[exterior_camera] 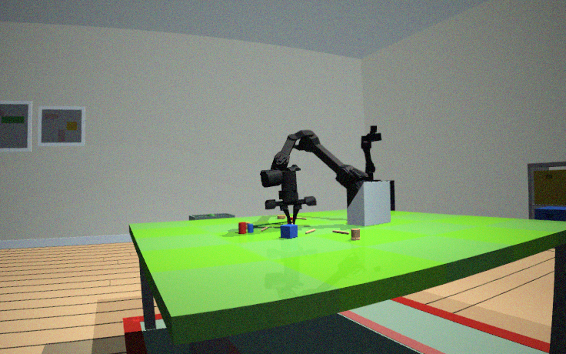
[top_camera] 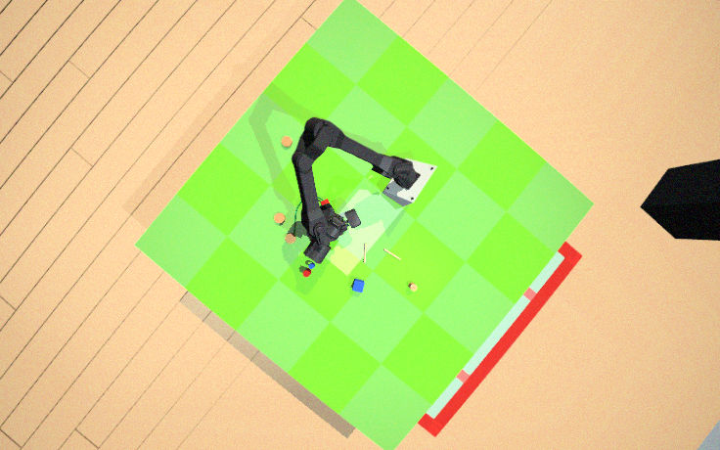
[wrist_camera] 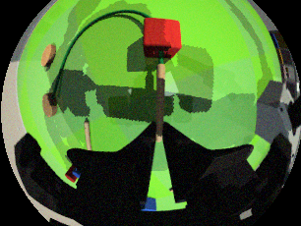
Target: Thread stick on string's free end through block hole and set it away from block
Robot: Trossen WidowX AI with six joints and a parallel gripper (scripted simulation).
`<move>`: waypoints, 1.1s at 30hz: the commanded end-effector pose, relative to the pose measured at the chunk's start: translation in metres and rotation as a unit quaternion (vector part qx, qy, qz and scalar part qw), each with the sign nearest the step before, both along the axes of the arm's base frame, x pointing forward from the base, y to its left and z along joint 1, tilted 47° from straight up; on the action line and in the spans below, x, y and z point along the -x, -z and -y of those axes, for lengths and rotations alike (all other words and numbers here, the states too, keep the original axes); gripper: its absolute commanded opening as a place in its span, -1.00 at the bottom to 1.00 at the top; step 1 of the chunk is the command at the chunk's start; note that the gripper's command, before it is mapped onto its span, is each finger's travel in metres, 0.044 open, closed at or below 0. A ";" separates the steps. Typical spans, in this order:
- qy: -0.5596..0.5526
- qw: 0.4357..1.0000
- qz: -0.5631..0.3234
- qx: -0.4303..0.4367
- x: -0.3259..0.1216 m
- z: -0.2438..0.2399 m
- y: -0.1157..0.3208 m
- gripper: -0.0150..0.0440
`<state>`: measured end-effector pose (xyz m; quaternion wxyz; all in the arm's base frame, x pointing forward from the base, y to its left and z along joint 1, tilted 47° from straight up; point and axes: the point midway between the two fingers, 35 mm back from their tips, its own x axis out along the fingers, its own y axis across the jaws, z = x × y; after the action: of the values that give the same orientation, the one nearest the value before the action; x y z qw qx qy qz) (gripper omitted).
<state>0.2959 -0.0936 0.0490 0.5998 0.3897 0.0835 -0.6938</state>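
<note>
Gripper (top_camera: 335, 228) (exterior_camera: 292, 223) (wrist_camera: 158, 125), pointing down over the table (top_camera: 435, 335) (exterior_camera: 364, 259): fingers clenched on the thin wooden stick (wrist_camera: 160, 98), grasped near one end. The stick is pale and straight, its middle in shadow; it lies outside the hole, between the fingertips and the red block (top_camera: 325, 202) (exterior_camera: 291, 218) (wrist_camera: 162, 35). The block is cube-shaped, with the green string (top_camera: 296, 211) (wrist_camera: 123, 12) entering its far side and emerging at the near side, where it meets the stick. Beyond the block, the string curves in a broad arc to a flat, round wooden button (top_camera: 291, 238) (wrist_camera: 50, 104).

Counts: one block; one string; one stick on the string; three round wooden discs, comprising that button and two others (top_camera: 287, 141) (top_camera: 279, 217). At least three loose sticks (exterior_camera: 264, 228) (exterior_camera: 311, 231) (exterior_camera: 340, 232) are visible; the exact total cannot be told. Farther out are one blue cube (top_camera: 358, 286) (exterior_camera: 288, 231) (wrist_camera: 149, 203), one red cylinder (top_camera: 306, 273) (exterior_camera: 242, 228) (wrist_camera: 72, 175) beside one blue cylinder (top_camera: 311, 265) (exterior_camera: 250, 228) (wrist_camera: 76, 173), and one upright wooden cylinder (top_camera: 413, 287) (exterior_camera: 355, 234), well apart from the block.
</note>
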 end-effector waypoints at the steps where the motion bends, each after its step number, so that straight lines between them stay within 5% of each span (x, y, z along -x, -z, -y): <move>1: 0.000 1.000 0.001 -0.001 -0.003 -0.004 0.003 -0.49; 33: -0.028 1.000 0.005 0.012 -0.014 -0.019 0.033 -0.49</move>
<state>0.3126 -0.0733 0.0227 0.6174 0.3913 0.0827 -0.6774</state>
